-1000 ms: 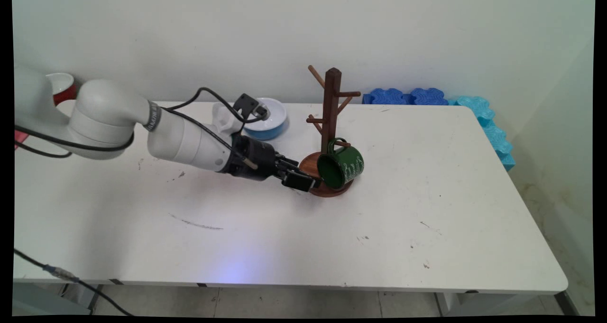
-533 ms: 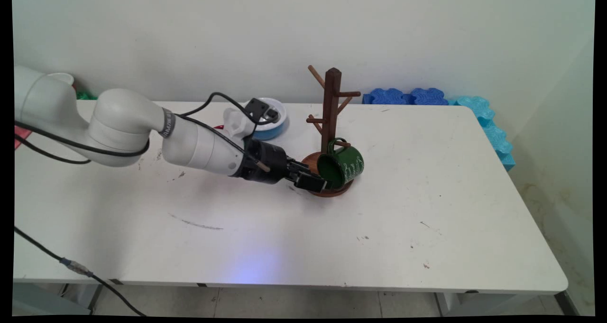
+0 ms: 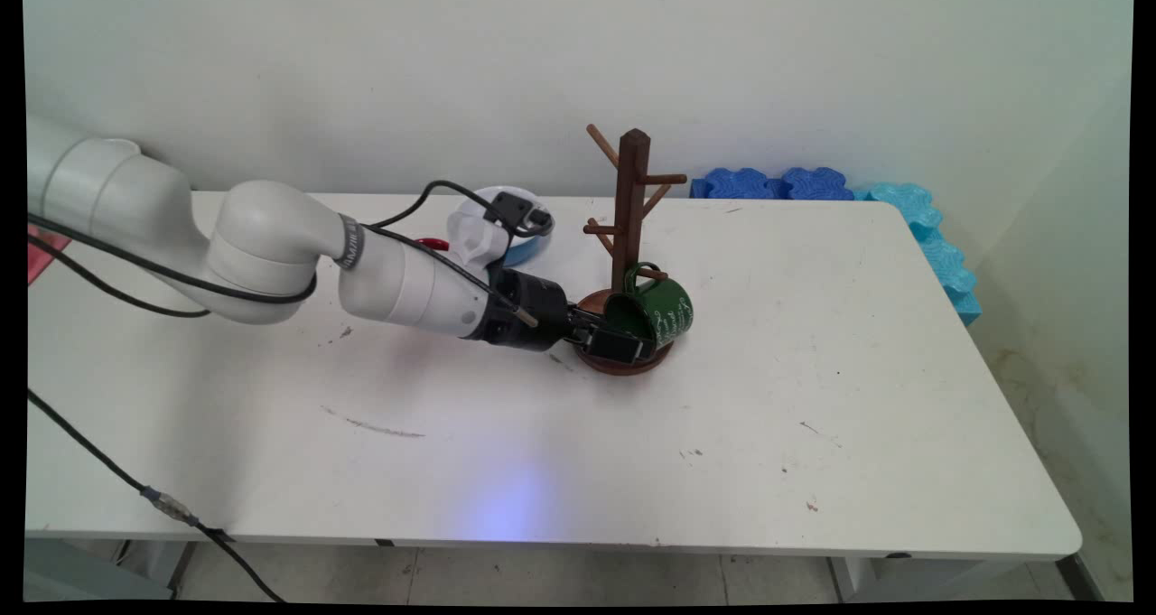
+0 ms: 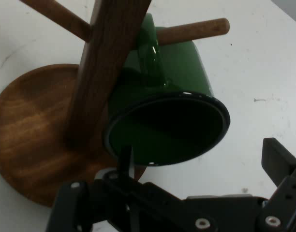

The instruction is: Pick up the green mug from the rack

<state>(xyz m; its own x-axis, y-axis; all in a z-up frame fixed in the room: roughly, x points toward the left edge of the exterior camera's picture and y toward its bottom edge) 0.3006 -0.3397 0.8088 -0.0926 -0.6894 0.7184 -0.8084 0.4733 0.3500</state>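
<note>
The gripper (image 3: 623,342) sits low at the mouth of the green enamel mug (image 3: 652,312), fingers spread apart with one at the rim and the other out to the side. That mug hangs by its handle on a low peg of the wooden mug tree (image 3: 632,236), mid-table, tilted over the tree's round base. A blue and white bowl (image 3: 528,236) sits further back, partly behind the arm.

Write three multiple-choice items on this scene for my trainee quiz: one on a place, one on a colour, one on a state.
1. Where does the mug hang?
A. on a low peg of the wooden mug tree
B. on the top peg
C. in the blue bowl

2. What colour is the mug?
A. red
B. green
C. white

3. How is the gripper?
A. shut on the mug
B. open at the mug's rim
C. raised high above the table

Answers: 1 A, the handle loops a low peg; 2 B, both views show green; 3 B, the hand view shows spread fingers.
</note>
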